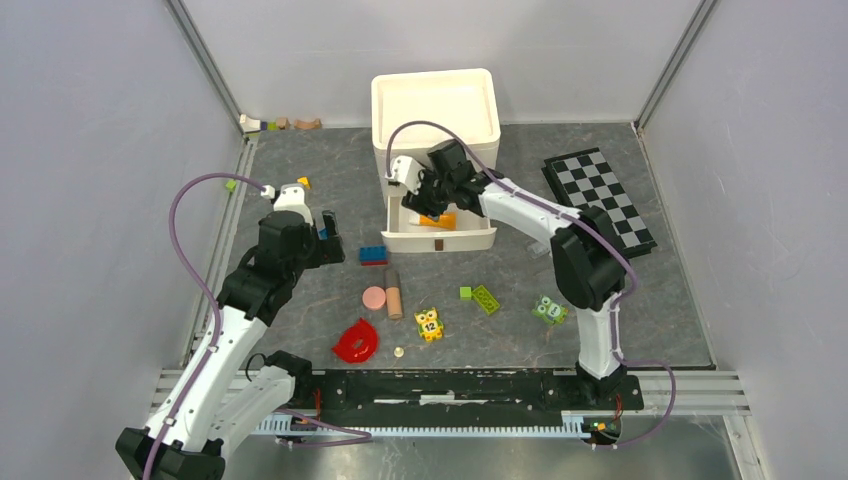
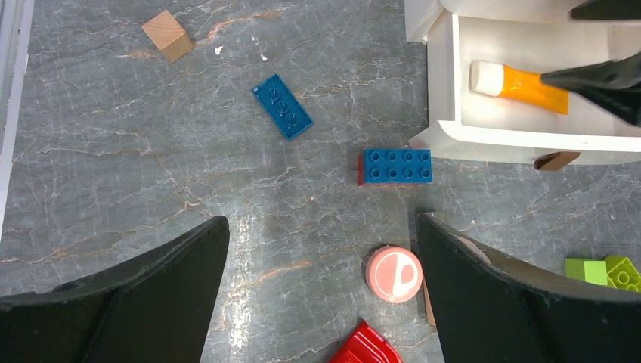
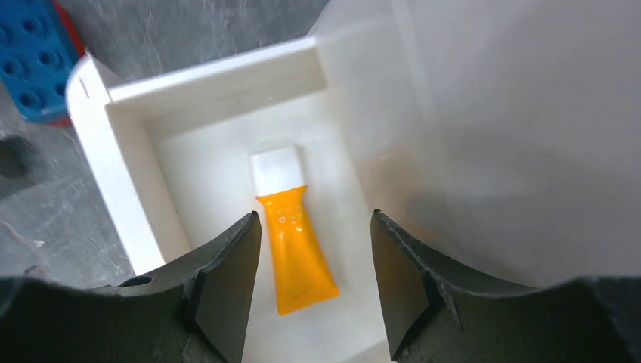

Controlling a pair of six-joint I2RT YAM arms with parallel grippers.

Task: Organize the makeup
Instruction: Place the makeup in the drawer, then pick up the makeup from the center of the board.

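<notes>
The right gripper (image 3: 314, 217) hung over the open drawer (image 3: 219, 79) toward the far edge of the desk, jaws spread wide and gripping nothing. The orange tube (image 3: 293, 242) lay flat on the drawer floor below them, its white cap toward the left edge. The left gripper (image 2: 321, 227) hovered over the desk's left half, also wide open and empty. The pink disc (image 2: 394, 274) and beige stick (image 1: 394, 294) lay just beside each other mid-desk.
</notes>
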